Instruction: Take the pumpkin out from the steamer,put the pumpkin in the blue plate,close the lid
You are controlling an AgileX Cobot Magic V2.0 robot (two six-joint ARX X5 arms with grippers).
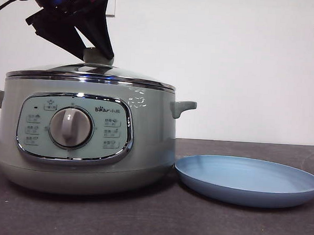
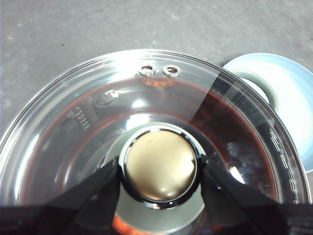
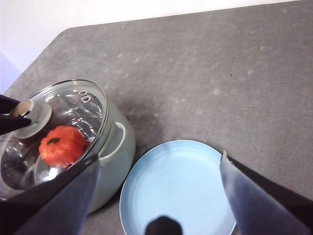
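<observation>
Pumpkin (image 3: 61, 144) sits under the lid (image 2: 98, 112), left gripper (image 2: 159, 171) clamped on its knob (image 2: 159, 165), upper left of front frame.

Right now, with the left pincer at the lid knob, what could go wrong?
1. The left pincer flanks the round knob of the glass lid; a shallow grip may slip when lifting.
2. The blue plate lies close beside the steamer; a swung lid could strike it.

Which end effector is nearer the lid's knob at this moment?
Left. The left end effector straddles the knob of the lid on the steamer; the right end effector hangs above the blue plate, off to the side.
</observation>
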